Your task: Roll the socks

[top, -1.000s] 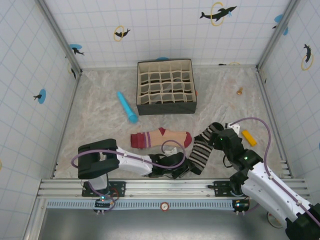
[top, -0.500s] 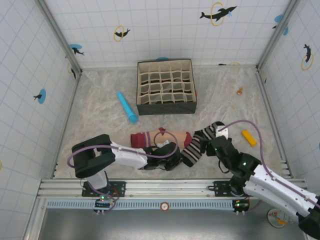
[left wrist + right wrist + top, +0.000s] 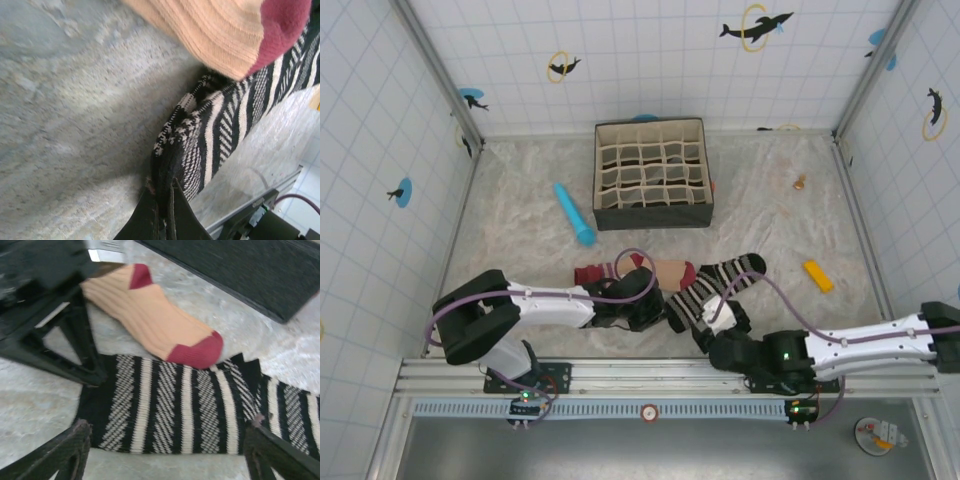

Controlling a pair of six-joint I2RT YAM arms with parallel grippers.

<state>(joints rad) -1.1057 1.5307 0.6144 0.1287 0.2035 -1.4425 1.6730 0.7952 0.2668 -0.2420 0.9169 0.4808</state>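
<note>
The marbled worktop (image 3: 520, 260) carries a divided fabric organiser box (image 3: 655, 214) toward its far side. Both socks lie on the worktop just nearside of this box. The black-and-white striped sock (image 3: 712, 288) runs slantwise below the box's right corner, and its near end shows between the two claws in the top view. The peach sock (image 3: 660, 272) lies to its left, its maroon toe touching the striped one. Its cuff is partly covered by the left arm.

The left claw (image 3: 162, 192) is clenched on a bunched black edge of the striped sock. The right claw (image 3: 167, 432) hovers spread wide over that sock, gripping nothing; this view is blurred.

Left of the box lies a blue cylinder (image 3: 574, 213), and right of it a yellow block (image 3: 817, 275) and a tiny brown object (image 3: 800, 182), too small to identify.
</note>
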